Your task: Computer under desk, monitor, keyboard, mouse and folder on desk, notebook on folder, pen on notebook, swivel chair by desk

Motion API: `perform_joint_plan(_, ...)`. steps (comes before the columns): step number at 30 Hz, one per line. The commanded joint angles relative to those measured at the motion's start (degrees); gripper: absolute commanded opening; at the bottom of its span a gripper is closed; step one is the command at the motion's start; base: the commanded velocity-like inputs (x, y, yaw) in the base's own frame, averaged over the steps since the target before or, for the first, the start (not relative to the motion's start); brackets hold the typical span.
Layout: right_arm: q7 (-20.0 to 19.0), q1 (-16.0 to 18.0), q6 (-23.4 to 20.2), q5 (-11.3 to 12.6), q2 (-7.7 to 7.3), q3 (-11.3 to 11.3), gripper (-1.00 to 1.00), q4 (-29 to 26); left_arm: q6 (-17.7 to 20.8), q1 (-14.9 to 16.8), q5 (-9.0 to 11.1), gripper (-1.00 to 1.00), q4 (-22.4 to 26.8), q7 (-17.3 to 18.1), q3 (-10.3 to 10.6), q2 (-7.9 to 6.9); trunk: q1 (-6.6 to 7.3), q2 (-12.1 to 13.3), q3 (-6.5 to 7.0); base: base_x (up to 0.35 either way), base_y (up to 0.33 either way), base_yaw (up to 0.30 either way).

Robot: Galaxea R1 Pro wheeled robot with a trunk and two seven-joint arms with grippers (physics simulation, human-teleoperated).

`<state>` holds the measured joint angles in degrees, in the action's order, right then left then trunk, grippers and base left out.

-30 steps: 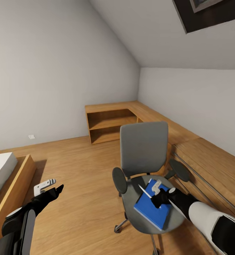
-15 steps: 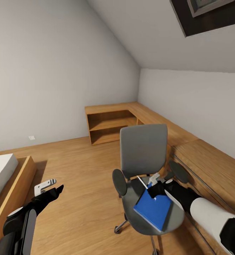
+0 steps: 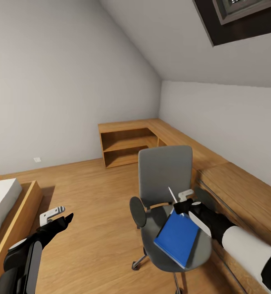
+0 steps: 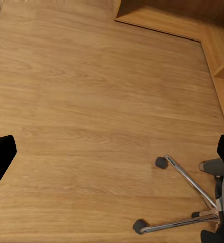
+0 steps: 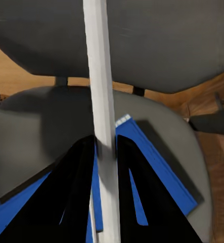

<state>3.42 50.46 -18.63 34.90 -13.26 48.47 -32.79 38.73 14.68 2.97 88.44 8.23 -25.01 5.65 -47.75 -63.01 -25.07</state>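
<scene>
You were looking into an attic bedroom with plain pale grey walls (image 3: pixel 62 81) and a sloped ceiling (image 3: pixel 168 36) carrying a dark-framed skylight (image 3: pixel 241 16). The floor (image 3: pixel 90 204) was warm wood plank. A low light-wood shelf unit (image 3: pixel 125 145) with open compartments sat in the far corner and ran on along the right wall as a dresser (image 3: pixel 241 192) with long bar handles. At your left stood a wooden bed frame (image 3: pixel 13 220) with a white mattress (image 3: pixel 1 196).
</scene>
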Motion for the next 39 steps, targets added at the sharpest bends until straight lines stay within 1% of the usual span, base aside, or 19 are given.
perform_joint_plan(1,0.87,-0.09,-0.17,1.25,-0.71,0.41,-1.0,-1.36,0.38,0.07,0.29,1.0,0.07,0.21,-0.16,0.08,0.22,0.37,0.12,0.0,0.0,0.0)
perform_joint_plan(2,1.31,-0.32,-0.17,1.98,-1.4,0.41,-1.0,-2.68,0.36,0.07,0.29,1.0,0.07,0.21,-0.15,0.09,0.44,0.77,0.3,0.0,0.0,0.0)
perform_joint_plan(3,1.98,-0.99,-0.17,3.59,-2.86,0.39,-1.0,-5.72,0.37,0.08,0.29,1.0,0.07,0.21,-0.14,0.11,0.66,1.17,0.48,0.0,0.0,0.0)
perform_joint_plan(7,3.23,-3.08,-0.18,7.36,-6.03,0.34,-1.0,-12.85,0.33,0.07,0.33,1.0,0.08,0.21,-0.13,0.14,1.54,2.78,1.19,0.0,0.0,0.0)
perform_joint_plan(9,4.63,-4.31,-0.18,9.26,-7.67,0.36,-1.0,-16.65,0.32,0.08,0.34,1.0,0.14,0.21,-0.15,0.14,1.98,3.58,1.55,0.0,0.0,0.0)
perform_joint_plan(10,5.67,-4.91,-0.18,10.15,-8.41,0.37,-1.0,-18.55,0.31,0.08,0.35,1.0,0.16,0.21,-0.16,0.14,2.2,3.98,1.73,0.0,0.0,0.0)
perform_joint_plan(11,8.46,-6.1,-0.18,11.69,-9.64,0.38,-1.0,-22.32,0.29,0.08,0.36,1.0,0.21,0.21,-0.18,0.15,2.42,4.38,1.91,0.0,0.0,0.0)
perform_joint_plan(14,14.02,-7.75,-0.15,13.23,-10.87,0.36,-1.0,-27.9,0.21,0.05,0.36,1.0,0.26,0.25,-0.19,0.15,3.08,5.59,2.45,0.0,0.0,0.0)
perform_joint_plan(16,18.4,-8.85,-0.11,13.81,-11.36,0.34,-1.0,-31.55,0.18,0.05,0.37,1.0,0.28,0.27,-0.2,0.15,3.51,6.39,2.81,0.0,0.0,0.0)
perform_joint_plan(17,23.05,-9.96,-0.05,14.19,-11.67,0.33,-1.0,-35.15,0.16,0.03,0.37,1.0,0.32,0.28,-0.2,0.15,3.73,6.79,2.99,0.0,0.0,0.0)
perform_joint_plan(20,30.05,-11.8,0.06,14.51,-11.94,0.34,-1.0,-40.42,0.12,0.04,0.37,1.0,0.33,0.25,-0.21,0.15,4.39,7.99,3.53,0.0,0.0,0.0)
perform_joint_plan(21,34.47,-13.05,0.22,14.63,-12.03,0.36,-1.0,-43.62,0.02,0.04,0.37,1.0,0.35,0.24,-0.21,0.15,4.61,8.39,3.71,0.0,0.0,0.0)
perform_joint_plan(25,41.52,-15.09,0.44,14.8,-12.12,0.38,-1.0,-48.67,-0.36,0.04,0.37,1.0,0.38,0.22,-0.21,0.15,5.49,10.0,4.43,0.0,0.0,0.0)
perform_joint_plan(29,46.54,-16.19,0.59,15.24,-12.15,0.4,-1.0,-52.24,-1.14,0.04,0.37,1.0,0.62,0.22,-0.21,0.21,6.37,11.6,5.14,0.0,0.0,0.0)
perform_joint_plan(31,48.27,-16.51,0.86,16.4,-12.14,0.34,-1.0,-53.33,-2.77,0.05,0.37,1.0,0.86,0.09,-0.21,0.65,6.81,12.4,5.5,0.0,0.0,0.0)
perform_joint_plan(32,48.91,-16.61,1.38,17.57,-12.14,0.24,-1.0,-53.72,-4.08,0.07,0.32,1.0,0.94,-0.39,-0.21,1.17,7.03,12.8,5.68,0.0,0.0,0.0)
perform_joint_plan(34,49.25,-16.66,2.28,18.42,-12.14,-0.06,-1.0,-53.92,-4.82,0.06,-0.04,1.0,1.0,-1.31,-0.21,1.61,7.47,13.61,6.04,0.0,0.0,0.0)
perform_joint_plan(39,49.98,-16.7,4.29,19.08,-12.14,-0.95,-1.0,-54.06,-5.34,0.06,-1.75,1.0,1.02,-3.45,-0.11,2.13,8.57,15.61,6.94,0.0,0.0,0.0)
